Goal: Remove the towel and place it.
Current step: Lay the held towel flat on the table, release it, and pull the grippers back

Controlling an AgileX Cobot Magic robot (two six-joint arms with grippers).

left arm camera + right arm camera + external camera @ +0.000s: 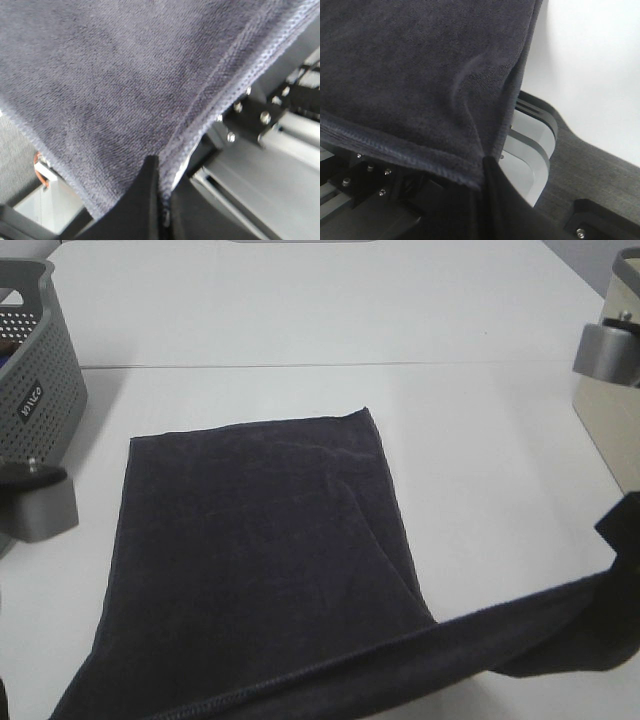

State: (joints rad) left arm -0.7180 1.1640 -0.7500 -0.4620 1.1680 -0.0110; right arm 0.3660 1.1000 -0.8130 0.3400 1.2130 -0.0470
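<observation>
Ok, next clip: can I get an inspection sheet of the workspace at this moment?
Surface: white table, with a seam line running across it.
Job's things: dark charcoal terry cloth towel; its far part lies flat on the table, and its near hemmed edge is lifted and stretched between the two arms.
Clutter: grey perforated plastic basket at the far left, apart from the towel.
Grippers: left gripper and right gripper, each with its fingers shut on the towel's hem.
Cables: small orange loop, possibly a wire; too blurred to tell.
Surroundings: beige box at the right edge.
</observation>
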